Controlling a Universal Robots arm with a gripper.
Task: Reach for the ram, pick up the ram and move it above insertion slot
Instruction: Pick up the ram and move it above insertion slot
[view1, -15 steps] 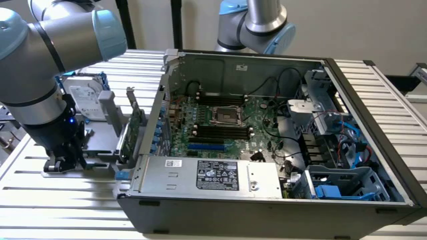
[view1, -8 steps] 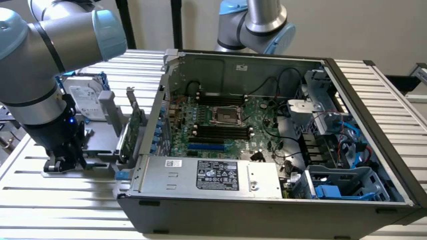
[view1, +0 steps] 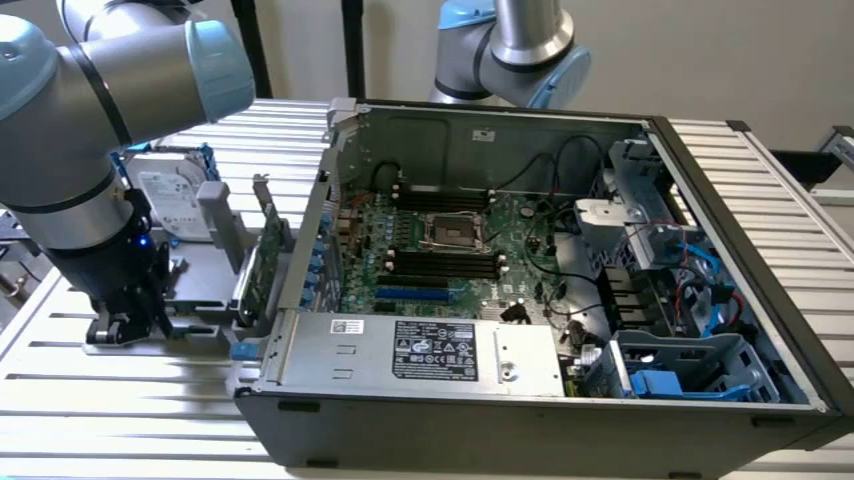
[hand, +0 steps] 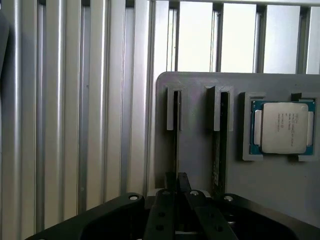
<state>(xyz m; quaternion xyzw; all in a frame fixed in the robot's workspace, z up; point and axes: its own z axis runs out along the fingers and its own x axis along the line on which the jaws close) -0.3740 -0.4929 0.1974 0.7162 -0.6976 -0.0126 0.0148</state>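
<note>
Gripper (hand: 176, 179) low over the grey holder (hand: 197, 150) on the table (hand: 65, 125), astride the ram (hand: 176, 115); clamped or loose, not possible to tell. Ram on its edge in a holder slot, processor chip (hand: 282, 127) in the same holder.

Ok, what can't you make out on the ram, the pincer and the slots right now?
- Ram, wrist view: it stands edge-on in its holder, so its chips are unseen. Its near end is covered by the pincer.
- Contact between pincer and ram, exterior view: hidden behind the arm.
- Insertion slots, exterior view: too small to tell the latch positions.
- Processor print, wrist view: too small to read.
</note>
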